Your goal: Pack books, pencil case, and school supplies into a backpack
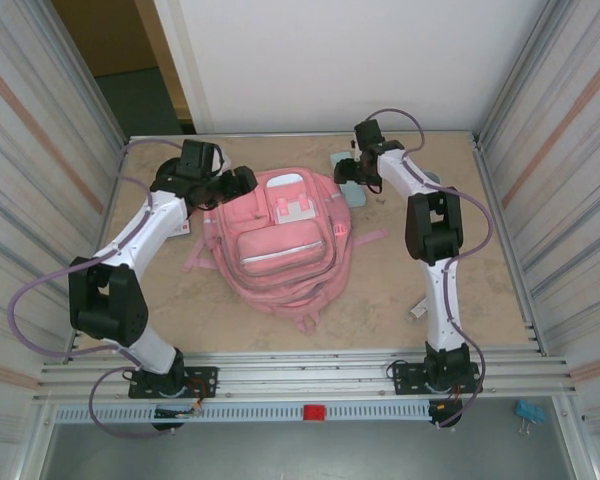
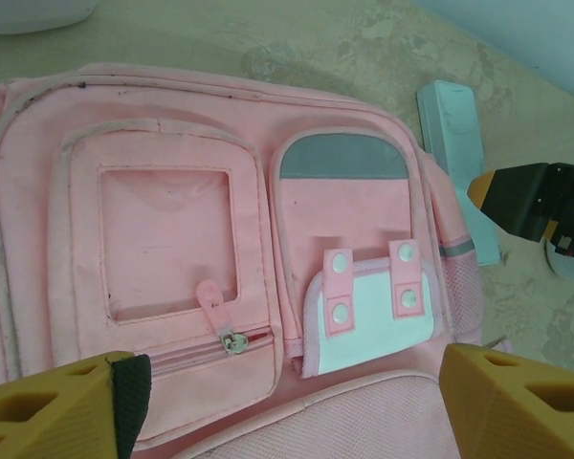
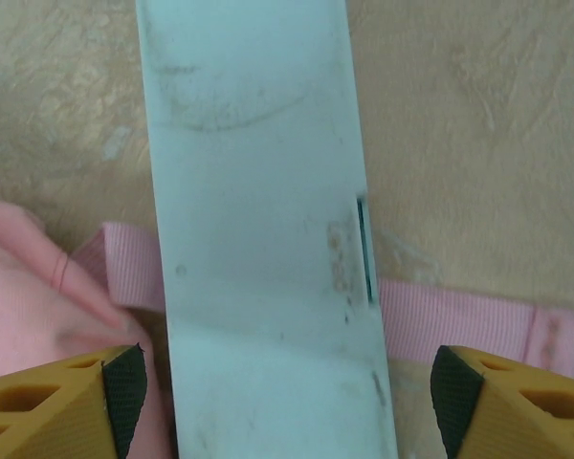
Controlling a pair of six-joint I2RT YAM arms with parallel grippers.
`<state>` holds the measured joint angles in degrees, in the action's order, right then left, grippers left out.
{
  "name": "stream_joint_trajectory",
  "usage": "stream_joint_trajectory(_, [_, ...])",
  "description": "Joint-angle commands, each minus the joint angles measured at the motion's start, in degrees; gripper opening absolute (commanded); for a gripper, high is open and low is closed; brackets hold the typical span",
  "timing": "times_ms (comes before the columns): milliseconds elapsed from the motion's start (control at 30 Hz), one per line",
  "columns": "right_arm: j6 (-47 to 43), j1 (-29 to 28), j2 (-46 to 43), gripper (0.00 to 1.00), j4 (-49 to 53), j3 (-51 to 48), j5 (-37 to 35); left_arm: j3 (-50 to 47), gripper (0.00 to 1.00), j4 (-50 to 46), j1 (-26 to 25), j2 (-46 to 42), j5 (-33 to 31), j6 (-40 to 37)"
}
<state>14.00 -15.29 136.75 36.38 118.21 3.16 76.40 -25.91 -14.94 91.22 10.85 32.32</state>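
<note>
Left gripper (image 1: 238, 183) is hovering over the upper left part of the backpack (image 1: 280, 240), jaws spread wide. From its wrist camera, the left gripper (image 2: 292, 382) is showing both yellow fingers (image 2: 57, 411) far apart at the bottom corners, nothing between them but pink fabric below. It is gripping nothing; whether the tips are brushing the fabric, I cannot tell.

The backpack is lying flat, front side up, in the middle of the table (image 1: 460, 290). The left wrist view is looking down on a zip pull (image 2: 231, 337) and a white pocket flap (image 2: 373, 320) with pink snap tabs.

Right gripper (image 1: 352, 178) is hanging at the backpack's upper right corner, directly above the pencil case (image 1: 353, 196). The case is lying on the table just beside the backpack, partly hidden under the wrist in the top view and clearer from the left wrist (image 2: 456, 143).

In the right wrist view, the right gripper (image 3: 287, 382) is straddling the pencil case (image 3: 268, 239), jaws wide apart. A gap is showing between each dark pad and the case's long edges, so it is not pinching. The case is lying across a pink strap (image 3: 459, 320).
</note>
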Motion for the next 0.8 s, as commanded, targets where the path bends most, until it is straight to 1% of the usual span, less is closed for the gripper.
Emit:
stream_joint_trajectory(0, [-3.6, 0.5, 3.2, 0.8, 0.8, 3.6, 3.2, 2.4, 0.81, -1.7, 0.4, 0.6, -1.9, 0.0])
stream_joint_trajectory(100, [-5.7, 0.5, 4.9, 0.81, 0.8, 4.9, 6.1, 2.9, 0.81, -2.1, 0.4, 0.9, -2.4, 0.3])
stream_joint_trajectory(167, [-6.6, 0.5, 5.8, 0.81, 0.8, 5.4, 6.1, 3.2, 0.81, -2.3, 0.4, 1.0, -2.7, 0.5])
stream_joint_trajectory(267, [-7.1, 0.6, 7.2, 0.81, 2.0, 7.1, 3.2, 3.5, 0.81, -2.6, 0.4, 1.1, -3.1, 0.6])
stream_joint_trajectory(433, [-6.7, 0.8, 9.3, 0.79, 5.8, 10.1, -4.9, 3.8, 0.81, -3.9, 0.3, 0.6, -3.9, 0.7])
stream_joint_trajectory(567, [-4.5, 2.1, 9.6, 0.77, 5.7, 10.3, -5.4, 3.7, 0.81, -4.4, 0.1, -0.1, -4.8, 0.7])
stream_joint_trajectory(633, [-4.1, 2.6, 10.1, 0.72, 6.0, 11.0, -4.6, 3.6, 0.81, -4.5, 0.0, -0.4, -5.2, 0.8])
stream_joint_trajectory(733, [-3.7, 2.7, 10.4, 0.59, 6.9, 12.1, -4.9, 3.6, 0.81, -4.8, -0.2, -0.4, -5.7, 0.7])
stream_joint_trajectory(767, [-3.8, 2.6, 10.0, 0.56, 6.9, 12.1, -4.9, 3.6, 0.81, -4.9, -0.1, -0.5, -5.7, 0.7])
